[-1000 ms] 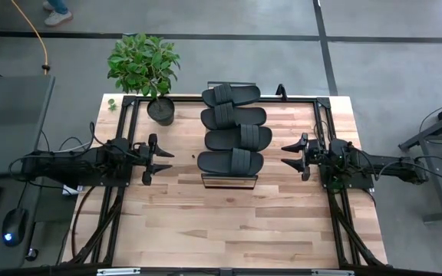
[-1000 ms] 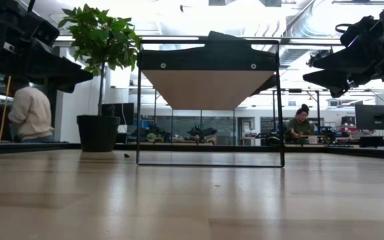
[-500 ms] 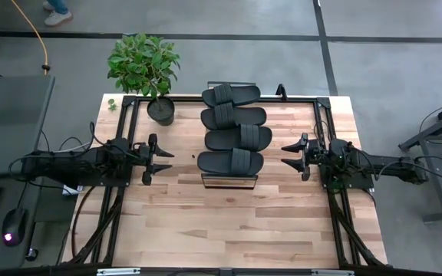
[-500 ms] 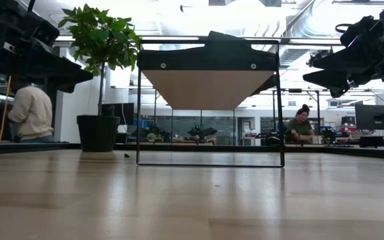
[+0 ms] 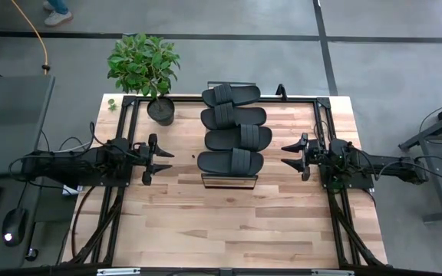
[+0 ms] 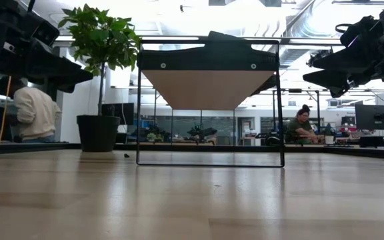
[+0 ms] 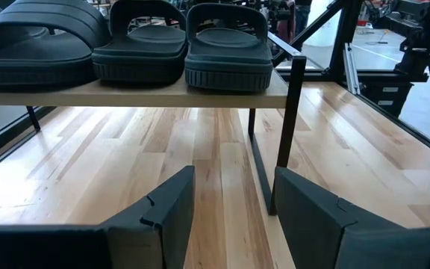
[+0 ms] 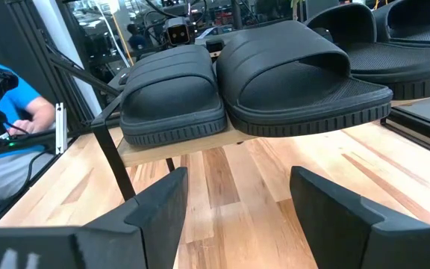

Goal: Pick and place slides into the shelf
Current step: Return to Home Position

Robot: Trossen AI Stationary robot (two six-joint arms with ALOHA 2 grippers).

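Several black slides (image 5: 235, 127) lie side by side in a row on top of the shelf (image 5: 229, 181), soles down on its light-wood plank (image 7: 125, 93). The shelf stands on dark legs at the table's middle, running from the far edge toward the near one. My left gripper (image 5: 167, 160) hovers open to the left of the row's near end, pointing at it. My right gripper (image 5: 284, 154) hovers open on the right side, facing the same end. Neither has anything between its fingers. The wrist views show the slides' toes and heels (image 7: 226, 45) (image 8: 297, 75) above the open fingers.
A potted plant (image 5: 144, 65) stands at the table's far left corner beside the shelf. Black frame rails (image 5: 121, 146) run along both table sides. Bare wood (image 5: 229, 222) lies between the shelf and the near edge. People sit in the room beyond (image 6: 35, 113).
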